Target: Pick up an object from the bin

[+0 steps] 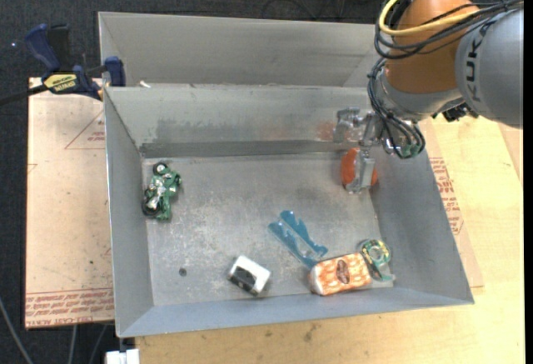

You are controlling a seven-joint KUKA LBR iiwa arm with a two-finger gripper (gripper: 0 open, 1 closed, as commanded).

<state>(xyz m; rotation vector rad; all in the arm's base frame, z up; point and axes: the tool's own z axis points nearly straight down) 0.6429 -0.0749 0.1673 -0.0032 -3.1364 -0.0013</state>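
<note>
While the gripper [360,179] hangs low by the bin's [250,112] far right corner, 1 small orange thing [347,168] sits right at its tip, showing on both sides. Whether it is spread or pinching, I cannot tell. Nearer the camera lie a blue piece [296,238], a packet [339,275] and a green ring [377,259]. Well to the left are a white block [250,275] and a green toy [160,191].

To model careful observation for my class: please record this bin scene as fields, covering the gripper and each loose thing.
bin: grey metal
gripper: low at the view's right, near the back wall
at gripper: small orange object, partly hidden
left: green and black toy
middle: blue plastic piece
near edge: white and black block; orange and white packet; green ring-like item
</note>
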